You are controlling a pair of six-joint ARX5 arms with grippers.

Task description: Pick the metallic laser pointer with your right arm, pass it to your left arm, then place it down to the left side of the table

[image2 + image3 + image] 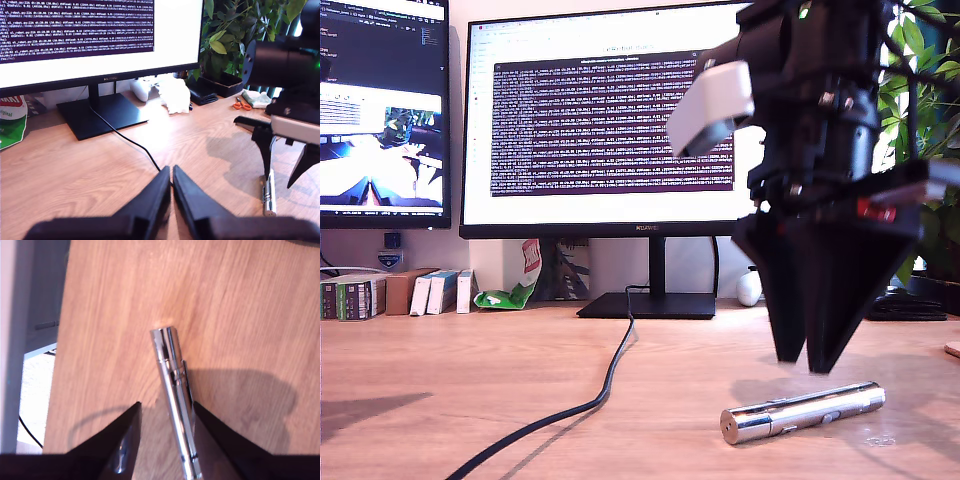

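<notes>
Silver and ringed, the metallic laser pointer (802, 411) lies flat on the wood-grain tabletop (440, 380), near the exterior view's right, untouched. The second end effector (166, 412) hangs just above it with its jaws parted, the pointer's shaft running between the two tips in the second wrist view — so the step in hand looks like the approach to the first pick. The next move would call for a short descent until the tips straddle the barrel, then a squeeze across its middle; a round, smooth body may roll or slip if caught off-centre.

The first end effector (171, 186) waits apart, jaws almost together and holding nothing, pointed along a black cable (125, 137) toward the monitor stand (102, 112).

Only the second wrist view shows how the pointer lines up between the tips. The exterior view alone shows the gap between tips and tabletop, while the first wrist view takes in the other arm — and an orange-handled scissors (242, 104) beyond it.
</notes>
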